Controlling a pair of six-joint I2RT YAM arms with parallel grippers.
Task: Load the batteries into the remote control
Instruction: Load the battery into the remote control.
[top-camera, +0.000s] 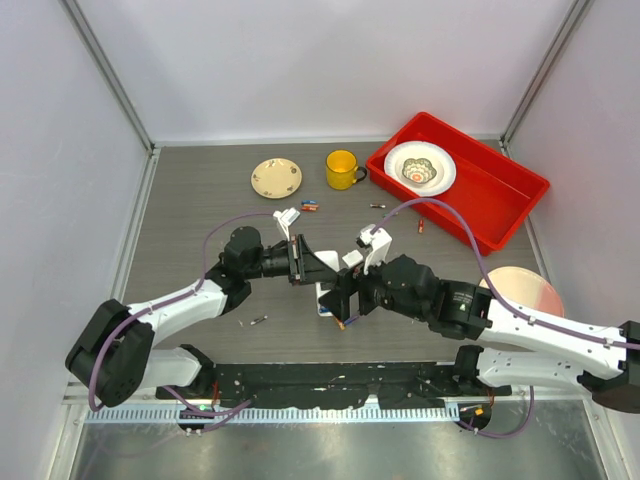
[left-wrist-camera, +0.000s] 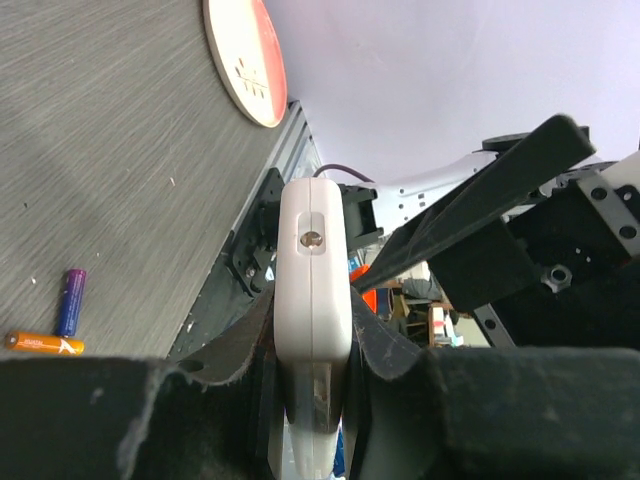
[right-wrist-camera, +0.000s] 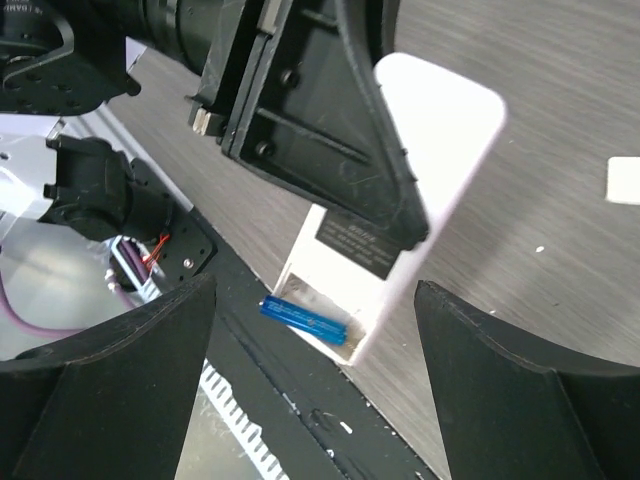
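The white remote control (right-wrist-camera: 440, 150) is clamped edge-on in my left gripper (left-wrist-camera: 313, 330), which is shut on it; it is tilted with its lower end well above the table. Its battery bay faces my right wrist camera, and a blue battery (right-wrist-camera: 303, 319) lies slanted in that bay. My right gripper (right-wrist-camera: 315, 370) hangs open just in front of the bay, with nothing between its fingers. Loose batteries lie on the table: a purple one (left-wrist-camera: 70, 300), an orange one (left-wrist-camera: 43, 343), a pair near the mug (top-camera: 310, 206) and a silver one (top-camera: 258, 321).
A yellow mug (top-camera: 342, 169) and a small cream plate (top-camera: 276, 177) stand at the back. A red tray (top-camera: 500, 200) holding a bowl (top-camera: 420, 167) sits at the back right. A pink plate (top-camera: 535, 290) lies by my right arm. A small white flat piece (right-wrist-camera: 622, 180) rests beside the remote.
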